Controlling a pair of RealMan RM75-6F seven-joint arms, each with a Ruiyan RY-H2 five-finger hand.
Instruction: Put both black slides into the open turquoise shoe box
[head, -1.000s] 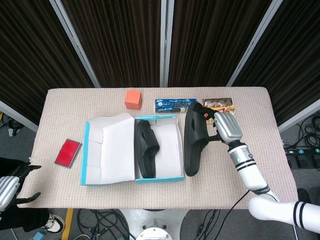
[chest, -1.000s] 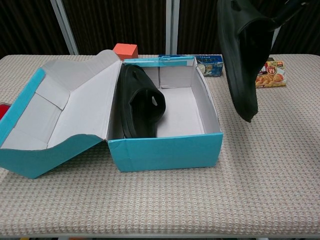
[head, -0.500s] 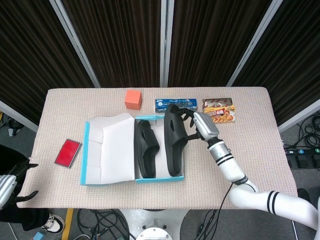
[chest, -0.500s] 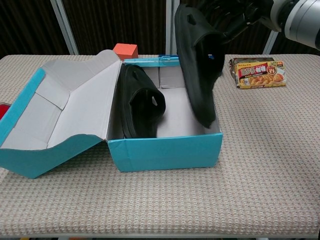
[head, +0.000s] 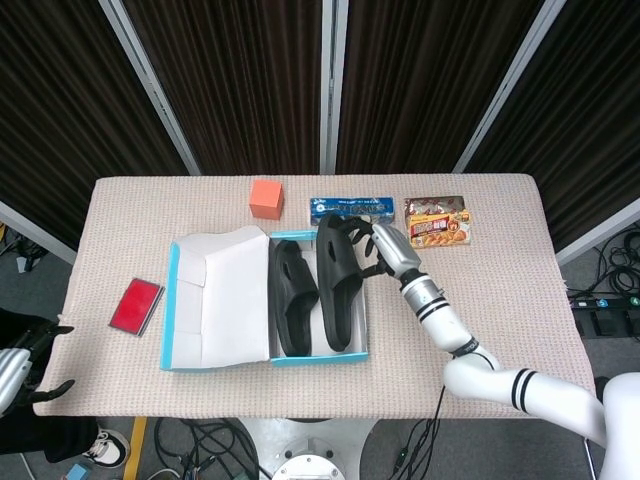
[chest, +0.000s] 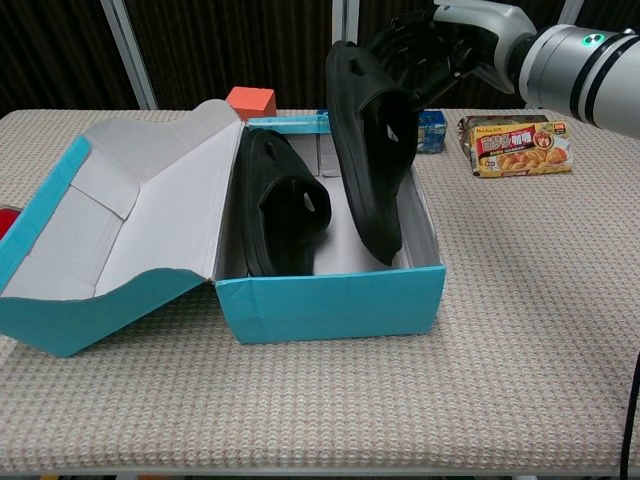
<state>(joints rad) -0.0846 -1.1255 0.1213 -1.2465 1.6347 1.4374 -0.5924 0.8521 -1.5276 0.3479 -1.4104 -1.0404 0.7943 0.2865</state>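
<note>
One black slide (head: 292, 298) is stood on edge along the left side of the shoe box (chest: 330, 300). The second slide (chest: 367, 150) is gripped at its far end by the curled fingers of the right hand (chest: 440, 45), its near tip lowered inside the box. The left hand (head: 15, 370) is seen at the near left edge, fingers spread.

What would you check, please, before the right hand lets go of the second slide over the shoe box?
1. First slide inside shoe box: ok.
2. Second slide held by right hand: ok.
3. Second slide's lower end inside the box walls: ok.
4. Second slide resting on the box floor: cannot tell.
5. Lid folded clear of the opening: ok.
6. Left hand away from the box: ok.
</note>
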